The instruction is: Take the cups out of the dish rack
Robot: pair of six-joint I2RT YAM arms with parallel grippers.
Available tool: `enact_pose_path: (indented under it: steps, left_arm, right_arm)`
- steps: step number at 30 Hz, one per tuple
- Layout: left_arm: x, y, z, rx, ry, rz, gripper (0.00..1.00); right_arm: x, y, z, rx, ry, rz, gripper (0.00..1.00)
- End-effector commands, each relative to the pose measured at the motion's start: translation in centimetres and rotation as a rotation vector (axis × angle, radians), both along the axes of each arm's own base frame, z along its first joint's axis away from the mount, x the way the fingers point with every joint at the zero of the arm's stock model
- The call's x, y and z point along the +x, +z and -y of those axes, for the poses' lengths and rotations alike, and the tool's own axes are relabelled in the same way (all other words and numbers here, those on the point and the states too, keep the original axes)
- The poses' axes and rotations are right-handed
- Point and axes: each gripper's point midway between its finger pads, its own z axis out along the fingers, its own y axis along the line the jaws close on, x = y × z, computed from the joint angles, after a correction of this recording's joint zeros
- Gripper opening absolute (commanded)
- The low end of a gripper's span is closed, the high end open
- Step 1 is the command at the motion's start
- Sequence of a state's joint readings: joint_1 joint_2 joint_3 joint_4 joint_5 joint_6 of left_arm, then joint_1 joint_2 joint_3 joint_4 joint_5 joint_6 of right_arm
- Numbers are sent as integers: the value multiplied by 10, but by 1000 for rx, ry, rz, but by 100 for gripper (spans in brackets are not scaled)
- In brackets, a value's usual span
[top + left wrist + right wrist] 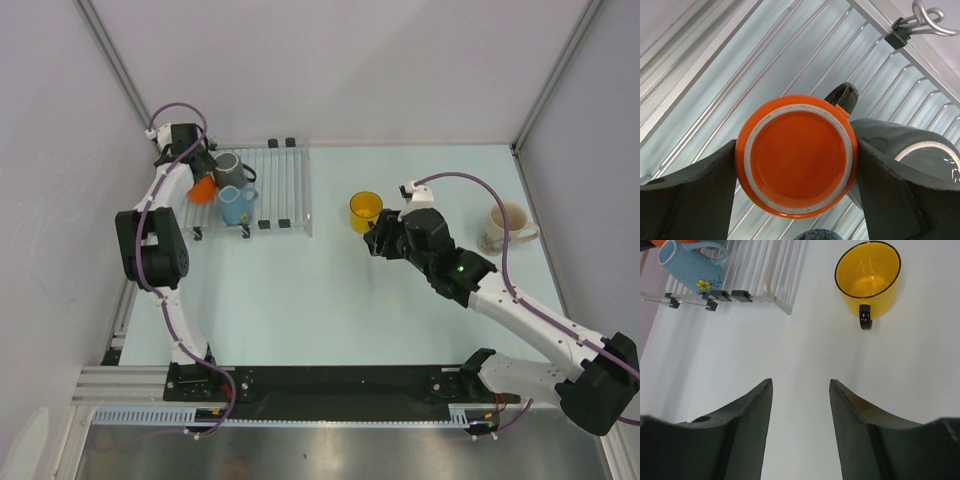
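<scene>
The metal dish rack [283,190] stands at the back left. My left gripper [200,178] is shut on the orange cup [797,155], one finger on each side of its upturned base, over the rack bars [790,50]. Beside it a dark grey cup [229,168] rests in the rack, with a light blue cup [238,204] in front. A yellow cup [867,272] stands upright on the table right of the rack. My right gripper [801,385] hangs open just in front of it, with nothing between its fingers. A cream cup [508,225] sits at the far right.
Black clips [725,296] line the rack's near edge. A metal hook and a clip [920,22] hold the rack's far corner. Walls enclose the table at the left, back and right.
</scene>
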State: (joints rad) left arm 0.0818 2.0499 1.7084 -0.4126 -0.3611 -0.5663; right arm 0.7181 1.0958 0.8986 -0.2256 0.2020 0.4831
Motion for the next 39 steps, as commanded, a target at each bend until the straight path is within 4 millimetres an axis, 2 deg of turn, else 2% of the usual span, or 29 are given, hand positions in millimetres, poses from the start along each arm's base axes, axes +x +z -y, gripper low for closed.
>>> enact_pose_path:
  steps: [1,6,7,8,9,10,12,13,15,21,22,23,24,25,26,27,28,30,31,33,34,37,39]
  left_arm:
    - [8,75,11,20,-54,172,0]
    - [0,102,15,29,-48,211,0]
    - [-5,116,16,30,-48,236,0]
    - [-9,120,18,27,-45,245,0]
    - [-15,122,19,30,-41,245,0]
    - [-21,135,19,30,-38,271,0]
    - [-30,138,25,19,-42,278,1]
    - [-38,152,26,20,-41,306,0]
    - [-47,153,31,16,-48,306,0]
    - [-88,176,47,-31,-76,363,0]
    - [-92,177,64,-52,-109,370,0]
    - [-105,180,68,-61,-121,382,1]
    - [-109,181,77,-85,-153,394,0]
    - [-116,175,83,-104,-169,385,0]
    - [-126,184,88,-115,-191,412,0]
    - [-132,187,93,-125,-211,426,0]
    - [-138,181,104,-155,-251,415,0]
    - [-151,194,113,-182,-295,456,0]
    - [-157,190,124,-221,-332,451,0]
    - [-169,197,133,-261,-370,477,0]
    - [-174,194,137,-283,-381,473,0]
    - [-186,197,156,-358,-464,502,0]
    - [-193,206,169,-419,-525,541,0]
  right_arm:
    - [3,11,1,37,-28,35,54]
    - [4,10,-7,61,-7,29,54]
    - [4,11,-10,72,1,30,54]
    - [3,12,-11,80,5,33,54]
    - [3,12,-12,84,8,31,54]
    - [2,11,-14,94,18,30,54]
    - [0,13,-17,108,29,31,53]
    - [0,14,-19,122,33,36,54]
    - [-3,13,-21,137,45,29,53]
    - [-5,23,-23,147,64,57,54]
    - [-5,26,-23,146,65,63,54]
    - [-4,31,-23,146,68,75,54]
    - [-3,33,-23,143,68,77,54]
    - [-3,34,-22,140,66,81,54]
    - [-2,40,-22,145,66,92,54]
    - [-1,41,-21,139,66,96,54]
    - [0,43,-20,138,64,100,54]
    - [1,51,-19,145,59,109,54]
    - [3,53,-18,148,55,112,54]
    - [2,60,-20,161,66,119,54]
    - [2,66,-20,174,64,126,54]
    - [-5,76,-31,244,155,106,54]
    - [-9,89,-38,331,221,116,54]
